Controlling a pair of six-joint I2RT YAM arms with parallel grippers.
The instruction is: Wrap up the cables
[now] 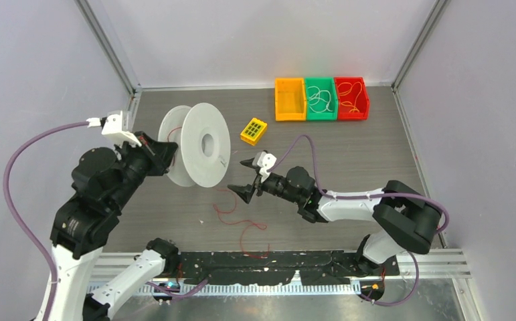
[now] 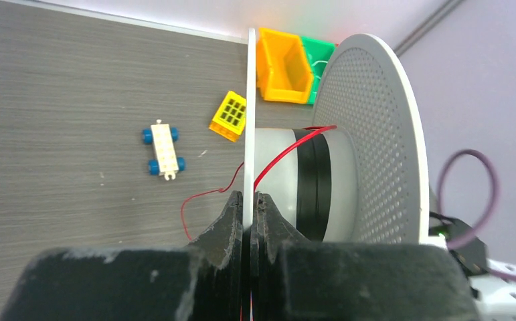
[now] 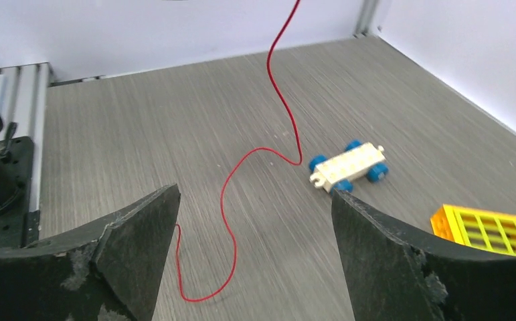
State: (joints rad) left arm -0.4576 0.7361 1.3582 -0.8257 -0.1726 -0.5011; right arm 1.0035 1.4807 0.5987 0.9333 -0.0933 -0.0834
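While the left gripper (image 1: pixel 163 152) (image 2: pixel 248 202) was clenched on the thin edge of one flange of the white spool (image 1: pixel 198 144) (image 2: pixel 369 134), the right gripper (image 1: pixel 248 179) (image 3: pixel 255 194) sat off to the spool's right side with its fingers spread wide and nothing between them. The cable (image 1: pixel 231 212) (image 2: pixel 282 157) (image 3: pixel 288 114), a skinny red wire, ran off the spool's core next to a black band. From there it dropped to the table and squiggled away from the spool toward the arm bases, loose the whole way. In the right wrist view it lay on the tabletop below the open fingers, not pinched by them. A little white toy car with blue wheels (image 2: pixel 163 150) (image 3: pixel 347 167) sat near the spool, beside a yellow grid block (image 1: pixel 253 130) (image 2: pixel 229 116). Orange, green and red bins (image 1: pixel 321 98) stood further back from the spool.
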